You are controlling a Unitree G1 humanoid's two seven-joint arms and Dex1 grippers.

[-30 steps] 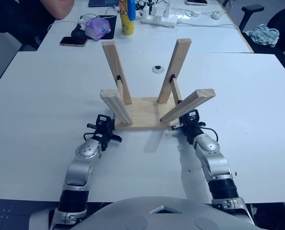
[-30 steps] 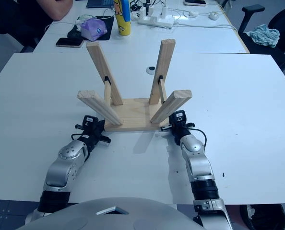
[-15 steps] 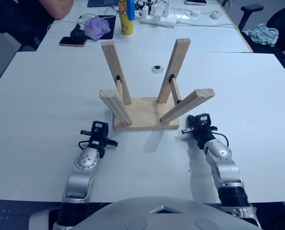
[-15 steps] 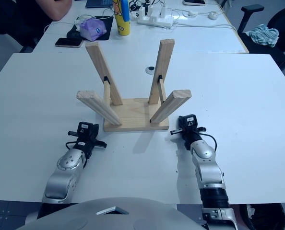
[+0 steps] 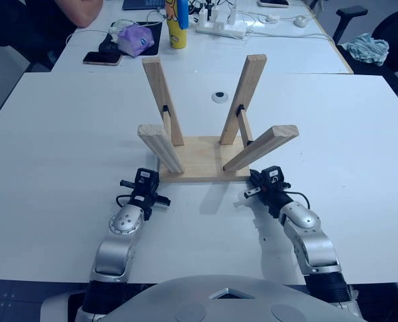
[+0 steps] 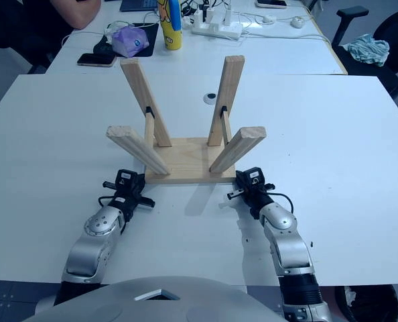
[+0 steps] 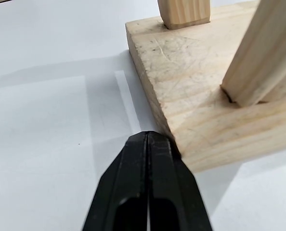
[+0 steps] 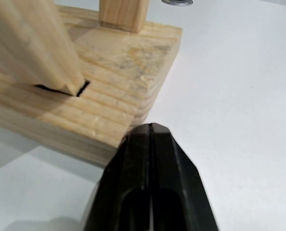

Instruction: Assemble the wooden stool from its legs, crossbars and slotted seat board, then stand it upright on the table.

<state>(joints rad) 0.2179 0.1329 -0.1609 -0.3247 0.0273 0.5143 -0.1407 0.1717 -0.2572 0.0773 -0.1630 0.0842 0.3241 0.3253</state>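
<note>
The stool [image 5: 241, 100] stands legs-up on the desk [image 5: 65, 134], its seat board [image 5: 199, 164] lying between both closed, empty tools: left tool [image 5: 145, 178] at its near-left corner, right tool [image 5: 266, 178] at its near-right

We could read no text, number or sign anywhere. The yellow bottle [image 5: 178, 30] on the far bench [image 5: 279, 57] carried coloured print, but it was too small for us to make out. We also saw a small pale mark on the top of the left gripper [image 5: 146, 176] and another on the right gripper [image 5: 258, 178], and we could not tell whether either held lettering.
</note>
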